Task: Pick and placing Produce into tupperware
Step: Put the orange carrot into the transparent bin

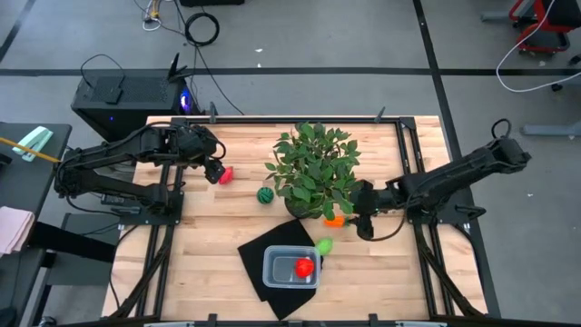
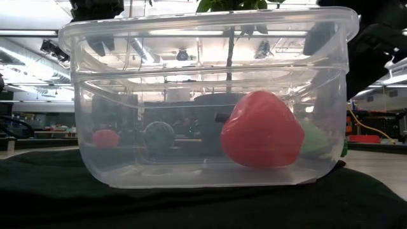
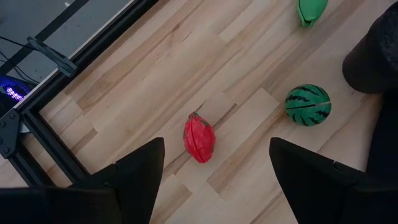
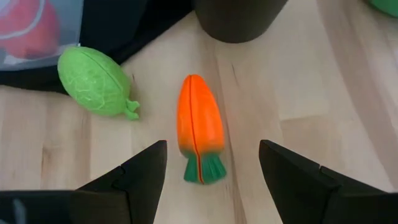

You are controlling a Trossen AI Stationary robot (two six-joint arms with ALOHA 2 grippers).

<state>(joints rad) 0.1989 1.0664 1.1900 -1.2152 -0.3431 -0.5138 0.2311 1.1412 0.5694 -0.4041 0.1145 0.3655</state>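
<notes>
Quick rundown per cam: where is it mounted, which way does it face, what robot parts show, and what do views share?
High: overhead, straight down; both arms, plant, tub.
Low: table height, level through the tub at the red piece; no hand identifiable.
Left wrist: down past the open left hand at a red piece and striped ball.
Right wrist: past the open right hand at the carrot.
Shared: high and left wrist both show the striped ball.

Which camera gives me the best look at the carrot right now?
The right wrist view: the carrot lies whole on the wood between the open right gripper fingers. The high view shows only an orange speck beside the plant pot. Other views miss it.
</notes>
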